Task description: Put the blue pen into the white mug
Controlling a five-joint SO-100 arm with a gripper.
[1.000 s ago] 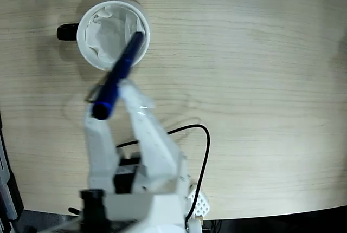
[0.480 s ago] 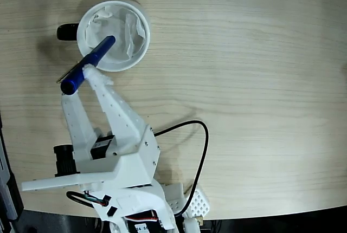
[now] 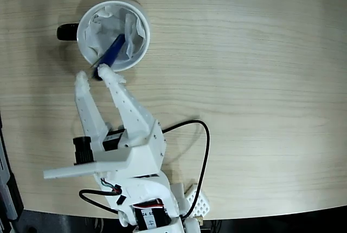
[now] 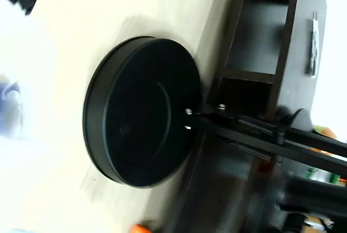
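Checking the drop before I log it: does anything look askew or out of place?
The blue pen leans slantwise over the white mug rim, its lower end poking outside by the open gripper. Nothing spilled.

- In the fixed view, the white plastic two-fingered hand point(image 3: 92, 75) is seen reaching up from the arm's base at the lower edge.
- Its two long fingers point(image 3: 126, 100) are spread apart in a narrow V.
- Nothing is gripped between the fingertips.
- The hand cannot be made out in the blurred wrist view.
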